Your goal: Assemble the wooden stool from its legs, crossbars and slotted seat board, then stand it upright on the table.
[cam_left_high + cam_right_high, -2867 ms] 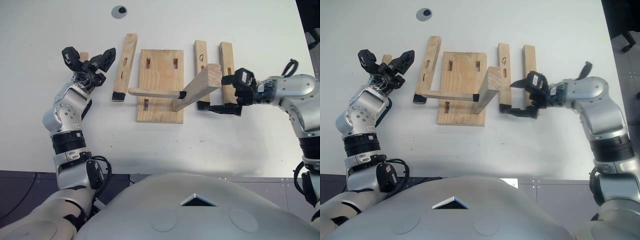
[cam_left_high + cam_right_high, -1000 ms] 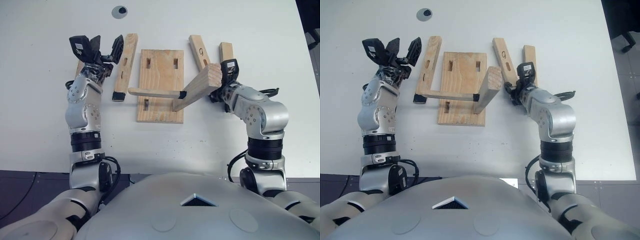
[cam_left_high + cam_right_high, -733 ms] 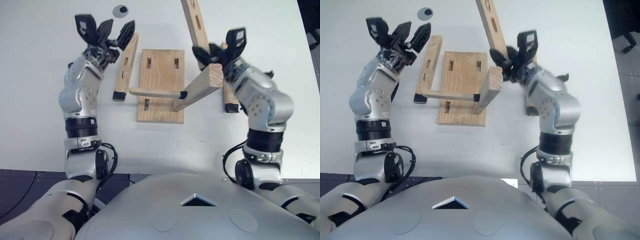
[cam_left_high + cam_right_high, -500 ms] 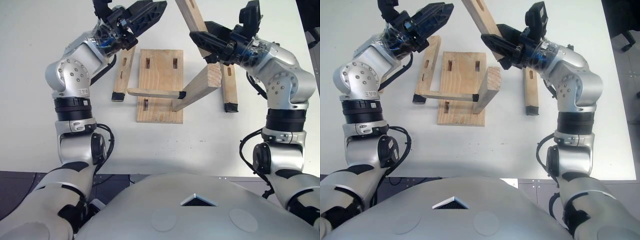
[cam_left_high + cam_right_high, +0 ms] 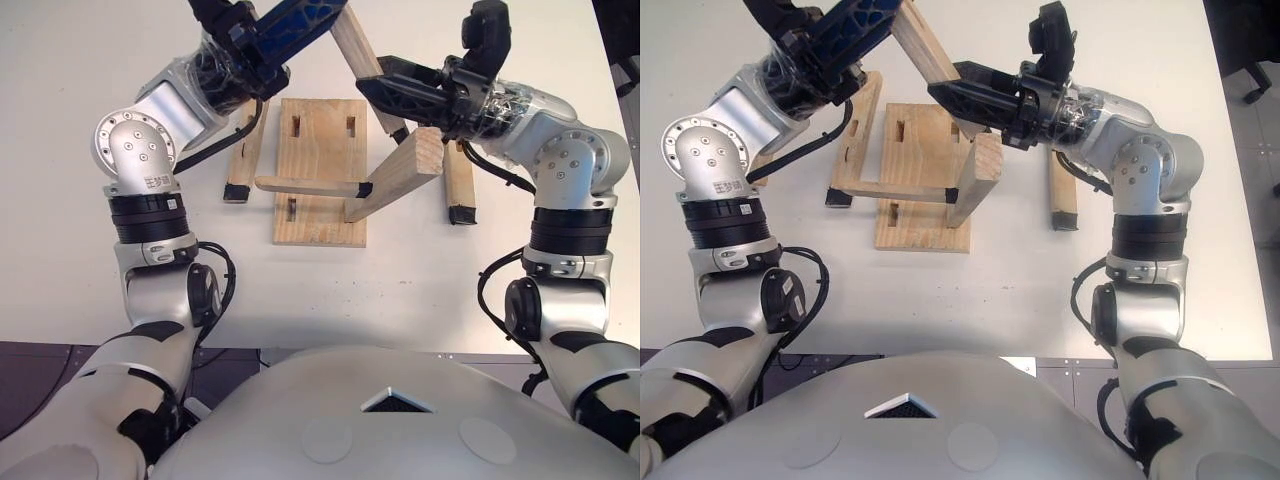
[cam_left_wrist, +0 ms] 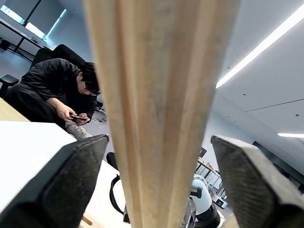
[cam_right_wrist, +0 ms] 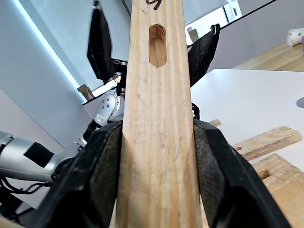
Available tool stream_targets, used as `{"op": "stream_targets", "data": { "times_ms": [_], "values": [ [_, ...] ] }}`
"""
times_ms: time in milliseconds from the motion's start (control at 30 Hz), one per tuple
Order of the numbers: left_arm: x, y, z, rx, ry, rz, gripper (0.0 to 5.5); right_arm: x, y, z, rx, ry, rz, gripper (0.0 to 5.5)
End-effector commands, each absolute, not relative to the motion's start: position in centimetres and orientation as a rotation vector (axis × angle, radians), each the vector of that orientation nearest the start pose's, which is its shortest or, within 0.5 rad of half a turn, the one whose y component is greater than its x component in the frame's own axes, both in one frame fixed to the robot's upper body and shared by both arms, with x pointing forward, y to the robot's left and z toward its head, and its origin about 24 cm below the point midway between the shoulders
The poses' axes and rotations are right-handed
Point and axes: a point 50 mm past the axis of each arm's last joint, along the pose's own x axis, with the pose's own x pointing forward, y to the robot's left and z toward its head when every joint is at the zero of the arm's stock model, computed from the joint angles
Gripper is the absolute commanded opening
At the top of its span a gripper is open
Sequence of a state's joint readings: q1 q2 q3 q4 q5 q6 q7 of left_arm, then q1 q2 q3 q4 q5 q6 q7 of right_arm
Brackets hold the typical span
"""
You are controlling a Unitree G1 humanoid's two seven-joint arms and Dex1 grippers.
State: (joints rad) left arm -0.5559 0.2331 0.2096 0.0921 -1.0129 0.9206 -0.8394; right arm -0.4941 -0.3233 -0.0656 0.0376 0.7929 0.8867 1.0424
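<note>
On the white table [image 5: 60, 200] lies the pale rectangular slotted seat board [image 5: 325, 220]. At its twelve o'clock, the right gripper [image 5: 378, 82] clamps a grainy, oval-slotted wooden leg [image 7: 156, 104]; the left wrist view shows the left gripper's [image 6: 159, 142] jaws apart around it.

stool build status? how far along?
Early. Done: one planted leg with its crossbar stands in the seat board. In hand: right gripper holds a second leg aloft, left gripper open around its far end. To do: left loose leg and right loose leg on the table, then flipping it upright.
</note>
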Motion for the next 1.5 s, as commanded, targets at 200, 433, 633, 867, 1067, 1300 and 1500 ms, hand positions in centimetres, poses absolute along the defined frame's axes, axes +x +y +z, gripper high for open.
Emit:
{"op": "stream_targets", "data": {
  "times_ms": [200,433,633,867,1067,1300,1500],
  "values": [
    [29.9,12.9,16.4,-0.782,0.044,-1.279,2.72,28.8,-12.0,14.3,0.619,0.235,1.386,2.02],
    [29.5,12.9,16.2,-0.779,0.036,-1.302,2.03,29.0,-12.0,14.2,0.642,0.238,1.373,2.02],
    [29.3,13.2,16.2,-0.75,-0.024,-1.292,2.03,29.1,-11.9,13.7,0.625,0.273,1.354,2.39],
    [29.2,14.8,14.3,-0.641,-0.106,-1.228,2.01,29.5,-12.5,12.7,0.592,0.302,1.272,3.48],
    [29.3,17.4,12.0,-0.507,-0.064,-1.152,2.01,30.6,-13.4,12.4,0.549,0.27,1.167,3.67],
    [26.7,22.3,10.4,-0.439,0.067,-1.151,2.01,30.5,-14.7,11.4,0.53,0.287,1.099,3.67],
    [25.5,23.1,9.5,-0.399,0.138,-1.175,2.01,30.4,-14.9,11.2,0.52,0.29,1.082,3.67]
  ]
}}
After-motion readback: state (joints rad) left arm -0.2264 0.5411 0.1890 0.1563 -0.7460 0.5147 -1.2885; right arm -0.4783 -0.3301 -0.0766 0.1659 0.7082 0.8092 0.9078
